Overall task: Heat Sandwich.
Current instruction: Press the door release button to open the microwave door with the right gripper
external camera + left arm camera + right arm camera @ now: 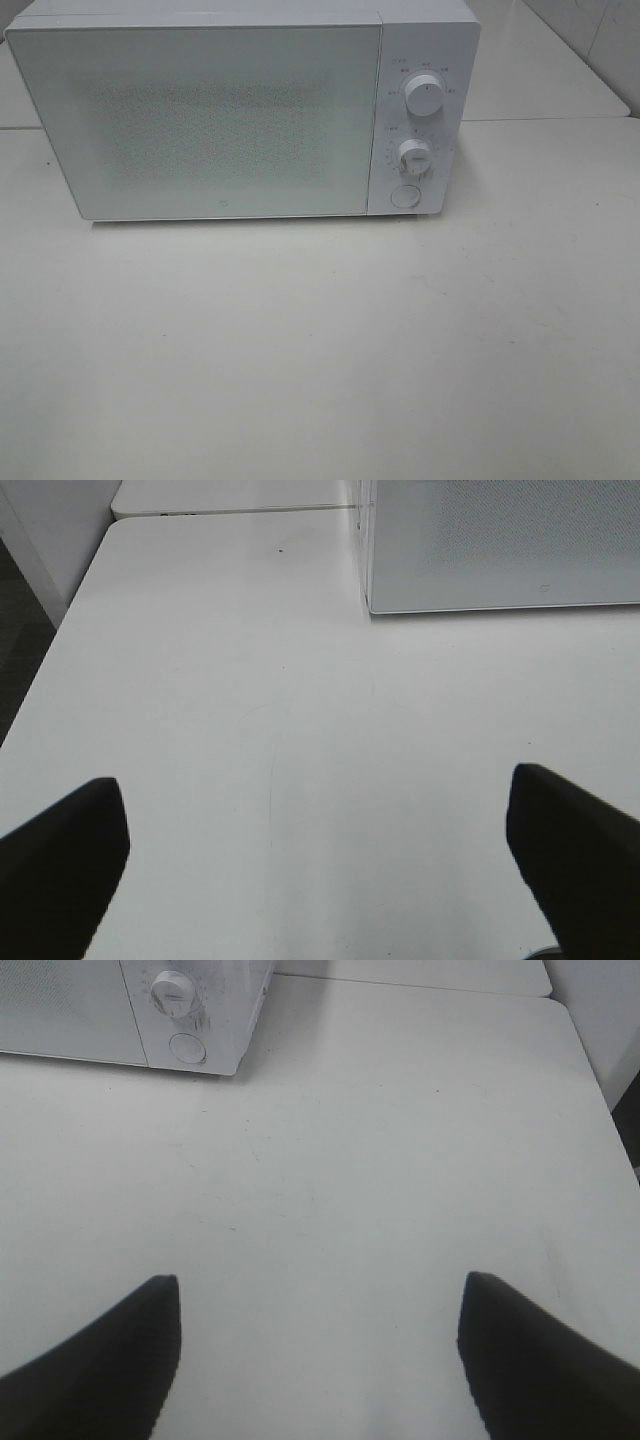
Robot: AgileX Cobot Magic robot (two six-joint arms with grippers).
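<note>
- A white box-shaped microwave oven [240, 110] stands at the back of the pale counter [320, 350], its frosted door [200, 120] closed.
- The sandwich shows in no view. It may sit behind that door, but I cannot tell.
- The left gripper [315, 785] has its jaws spread wide and empty, facing the door's lower corner on its own side.
- The right gripper [320, 1282] is also parted and holds nothing. It faces the panel end, with two white dials [424, 97] and a round button [404, 194].
- The right arm looks the nearer to that button, probably the door release.
- Bare counter lies before the oven, leaving room for the door to swing.
</note>
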